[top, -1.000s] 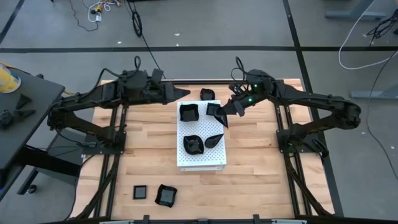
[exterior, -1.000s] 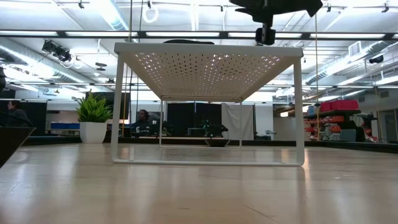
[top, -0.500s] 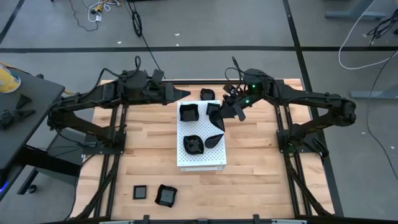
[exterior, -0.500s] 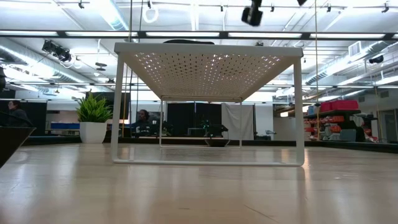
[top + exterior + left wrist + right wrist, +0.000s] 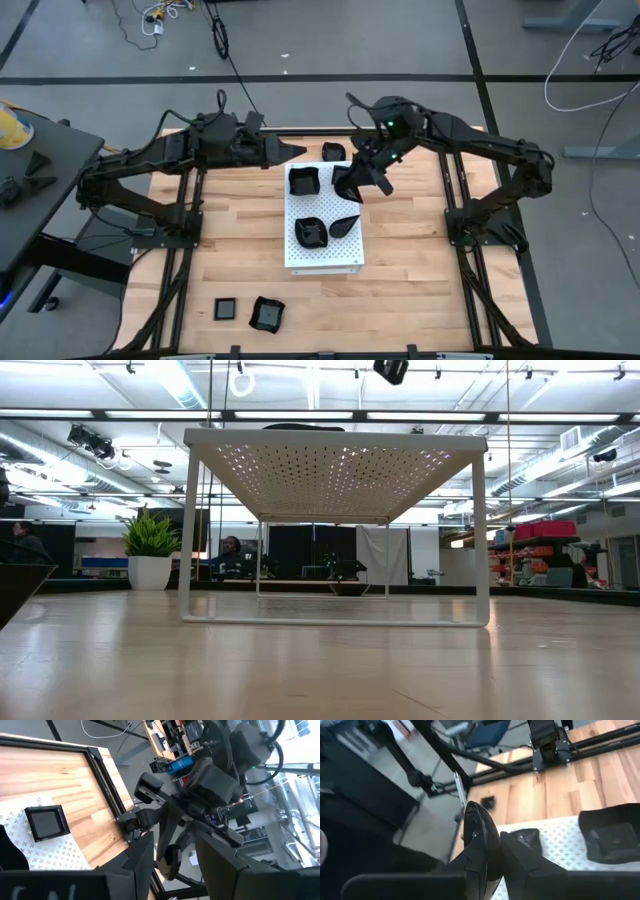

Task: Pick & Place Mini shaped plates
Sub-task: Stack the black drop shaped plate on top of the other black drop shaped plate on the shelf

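Note:
A white perforated board point(image 5: 325, 255) stands on legs at the middle of the wooden table. Several glossy black mini plates lie on it: a wavy one point(image 5: 303, 180), another point(image 5: 312, 231) and a teardrop one point(image 5: 343, 225). One more plate point(image 5: 333, 151) lies on the table beyond the board. Two plates point(image 5: 227, 309) point(image 5: 266, 314) lie near the front left. My right gripper point(image 5: 362, 180) is above the board's far right corner, shut on a leaf-shaped plate point(image 5: 476, 827). My left gripper point(image 5: 292, 150) is open and empty beyond the board's far left corner. My right gripper pinches the leaf-shaped plate by its lower end point(image 5: 482, 849) between its two fingers point(image 5: 520, 860). The plate stands on edge and sticks out past the fingertips. It is lifted clear of the board.
The board's top sits well above the table on thin white legs point(image 5: 185, 530). A square plate point(image 5: 46, 821) lies on the board near its far right corner, close under my right gripper. A potted plant point(image 5: 150, 550) and a person point(image 5: 230, 555) are in the room behind.
My right gripper has moved toward the table's left edge over the board's far right corner, rising and turning at the wrist. It has stayed shut on the leaf-shaped plate, which has gone with it.

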`<state>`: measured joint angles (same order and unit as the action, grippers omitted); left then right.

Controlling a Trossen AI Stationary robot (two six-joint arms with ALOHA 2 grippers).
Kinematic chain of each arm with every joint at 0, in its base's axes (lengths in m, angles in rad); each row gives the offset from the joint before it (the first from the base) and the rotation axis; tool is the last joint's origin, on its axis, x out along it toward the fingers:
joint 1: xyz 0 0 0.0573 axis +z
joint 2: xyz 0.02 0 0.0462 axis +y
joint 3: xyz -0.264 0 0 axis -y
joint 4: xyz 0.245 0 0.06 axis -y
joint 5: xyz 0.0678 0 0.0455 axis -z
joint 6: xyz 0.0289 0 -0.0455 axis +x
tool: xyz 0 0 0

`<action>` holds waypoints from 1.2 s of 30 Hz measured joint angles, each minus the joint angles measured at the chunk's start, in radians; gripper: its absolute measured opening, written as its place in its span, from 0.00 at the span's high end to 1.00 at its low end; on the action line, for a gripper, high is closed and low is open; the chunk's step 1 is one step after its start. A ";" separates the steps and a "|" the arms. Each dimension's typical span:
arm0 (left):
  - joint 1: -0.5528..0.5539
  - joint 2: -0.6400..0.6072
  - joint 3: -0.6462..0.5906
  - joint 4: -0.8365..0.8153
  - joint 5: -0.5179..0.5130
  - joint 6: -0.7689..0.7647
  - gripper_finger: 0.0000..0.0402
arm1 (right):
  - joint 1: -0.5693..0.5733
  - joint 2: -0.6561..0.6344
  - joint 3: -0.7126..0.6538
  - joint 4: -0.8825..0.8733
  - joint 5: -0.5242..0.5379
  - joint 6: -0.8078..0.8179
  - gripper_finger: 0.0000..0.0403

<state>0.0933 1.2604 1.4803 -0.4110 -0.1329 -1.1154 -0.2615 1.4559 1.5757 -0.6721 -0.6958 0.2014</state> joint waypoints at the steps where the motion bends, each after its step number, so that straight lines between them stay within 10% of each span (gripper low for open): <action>1: 0.000 0.000 0.000 0.000 0.000 0.010 0.62 | 0.000 0.014 0.014 -0.021 0.003 -0.029 0.87; 19: 0.012 -0.038 -0.002 -0.129 0.156 0.251 0.62 | 0.054 0.163 0.031 -0.276 0.059 -0.428 0.87; 36: 0.012 -0.236 -0.001 -0.293 -0.039 0.325 0.62 | 0.140 0.245 0.031 -0.347 0.232 -0.540 0.87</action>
<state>0.1055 1.0249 1.4796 -0.7040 -0.1720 -0.7901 -0.1212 1.7008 1.6070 -1.0186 -0.4642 -0.3389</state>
